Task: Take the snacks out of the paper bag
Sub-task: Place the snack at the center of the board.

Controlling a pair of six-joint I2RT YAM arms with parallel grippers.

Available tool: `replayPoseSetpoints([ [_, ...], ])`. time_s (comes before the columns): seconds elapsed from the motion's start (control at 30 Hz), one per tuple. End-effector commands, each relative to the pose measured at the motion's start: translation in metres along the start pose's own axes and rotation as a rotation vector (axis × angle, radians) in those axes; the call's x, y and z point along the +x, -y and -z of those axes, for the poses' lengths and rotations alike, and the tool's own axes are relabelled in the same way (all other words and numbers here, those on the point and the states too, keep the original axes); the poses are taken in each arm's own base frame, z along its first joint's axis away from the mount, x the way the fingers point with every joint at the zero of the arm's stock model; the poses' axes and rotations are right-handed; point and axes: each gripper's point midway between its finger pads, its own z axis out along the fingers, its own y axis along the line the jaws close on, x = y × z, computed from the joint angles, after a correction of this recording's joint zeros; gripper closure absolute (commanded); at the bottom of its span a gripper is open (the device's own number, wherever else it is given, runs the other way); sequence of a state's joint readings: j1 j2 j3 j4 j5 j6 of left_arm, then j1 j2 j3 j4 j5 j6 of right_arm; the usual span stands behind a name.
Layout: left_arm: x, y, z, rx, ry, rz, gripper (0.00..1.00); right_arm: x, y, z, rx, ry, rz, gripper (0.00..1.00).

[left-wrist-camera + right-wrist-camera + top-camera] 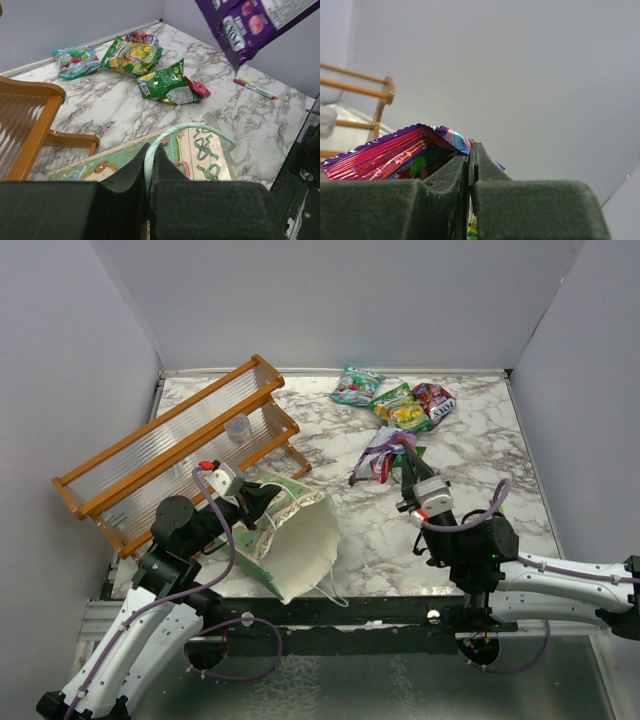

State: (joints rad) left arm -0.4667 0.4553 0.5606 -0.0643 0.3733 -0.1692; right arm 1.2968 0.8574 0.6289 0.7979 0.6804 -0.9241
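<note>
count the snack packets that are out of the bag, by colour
teal packet: 1
green packets: 2
pink-red packets: 2, each partly under a green one
purple packet: 1, held up in the right gripper
total: 6

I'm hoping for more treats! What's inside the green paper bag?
Only its cream lining shows inside the paper bag, with no packets in that part. The deep end is hidden behind the bag's own wall and the left pincer.
</note>
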Motion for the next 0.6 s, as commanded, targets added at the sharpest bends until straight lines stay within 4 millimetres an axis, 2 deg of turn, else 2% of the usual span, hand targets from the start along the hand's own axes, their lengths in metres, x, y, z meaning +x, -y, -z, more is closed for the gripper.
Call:
replayPoseSetpoints([
  [0.0, -0.013, -0.001, 0.001, -0.011, 0.025, -0.020, 1.00, -0.005, 0.062, 0.002, 0.239, 0.006, -0.097, 0.98],
  [0.07, -0.012, -0.001, 0.001, -0.007, 0.022, -0.020, 1.00, 0.021, 0.070, -0.002, 0.296, -0.049, -0.095, 0.98],
  [0.13, -0.012, 0.000, 0.000, -0.004, 0.020, -0.019, 1.00, 0.059, 0.069, -0.011, 0.306, -0.146, -0.124, 0.98],
  [0.27, -0.012, 0.001, 0.001, 0.001, 0.022, -0.018, 1.00, 0.129, 0.047, -0.023, 0.231, -0.304, -0.276, 0.98],
  [0.37, -0.012, 0.001, 0.001, 0.002, 0.022, -0.017, 1.00, 0.173, 0.021, -0.028, 0.150, -0.386, -0.348, 0.98],
  [0.5, -0.012, 0.004, 0.001, 0.018, 0.022, -0.016, 1.00, 0.234, -0.007, -0.021, 0.088, -0.492, -0.343, 0.98],
  [0.57, -0.012, 0.006, 0.001, 0.029, 0.020, -0.015, 1.00, 0.258, -0.019, -0.012, 0.055, -0.545, -0.283, 0.98],
])
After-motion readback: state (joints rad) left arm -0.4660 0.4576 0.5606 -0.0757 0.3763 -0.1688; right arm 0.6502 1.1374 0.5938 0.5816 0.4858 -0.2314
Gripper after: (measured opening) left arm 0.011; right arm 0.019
